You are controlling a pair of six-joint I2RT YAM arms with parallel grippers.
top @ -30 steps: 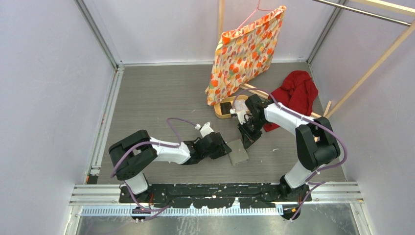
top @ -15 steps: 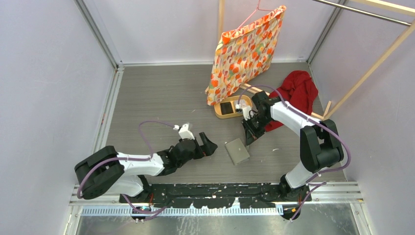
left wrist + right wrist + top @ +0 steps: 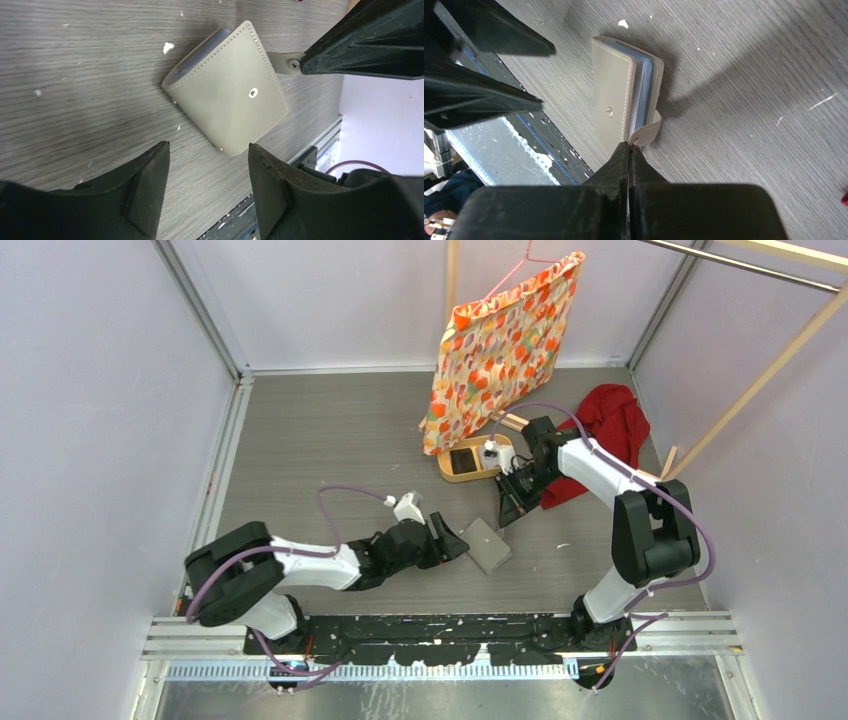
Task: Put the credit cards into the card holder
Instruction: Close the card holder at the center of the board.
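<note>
Two grippers are flanking the card holder [image 3: 230, 95], which is lying closed on the table [image 3: 330, 440]. Nearest, the left gripper [image 3: 207, 147] is hovering with jaws apart. The holder is sitting just ahead at its 12 o'clock, corner-on. Beyond, at the holder's 1 o'clock, the right gripper [image 3: 629, 146] is pressing together at the snap strap [image 3: 646, 132]; whether it is pinching the strap is unclear.

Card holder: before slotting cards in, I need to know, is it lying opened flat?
No, the card holder lies folded closed on the table, only its grey outer cover facing up.
</note>
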